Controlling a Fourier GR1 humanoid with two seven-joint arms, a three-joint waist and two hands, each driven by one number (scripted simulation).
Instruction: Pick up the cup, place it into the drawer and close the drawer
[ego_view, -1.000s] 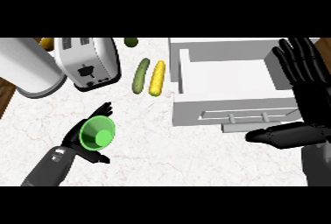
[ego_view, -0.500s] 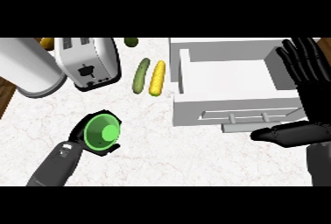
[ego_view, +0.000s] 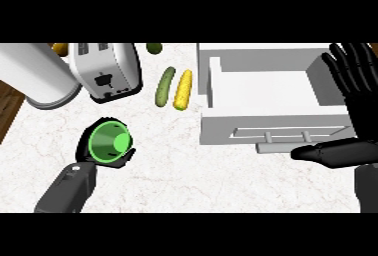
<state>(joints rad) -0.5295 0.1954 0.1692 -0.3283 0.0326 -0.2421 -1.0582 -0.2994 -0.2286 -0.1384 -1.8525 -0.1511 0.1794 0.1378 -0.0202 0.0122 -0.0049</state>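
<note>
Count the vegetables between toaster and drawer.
2: a green cucumber nearer the toaster, a yellow corn cob beside it nearer the drawer. Bits cut off at the far edge may be more.

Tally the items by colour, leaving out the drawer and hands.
Green: 3 (cup, cucumber, green piece at top edge)
Yellow: 2 (corn, yellow piece at top edge)
Silver-white: 2 (toaster, canister)
Total: 7

I see a white countertop veined with faint reddish lines, spreading under the left robot hand and far off to its right. Left of that robot hand, past the countertop's edge, I see a strip of brown wood. The light looks even.
</note>
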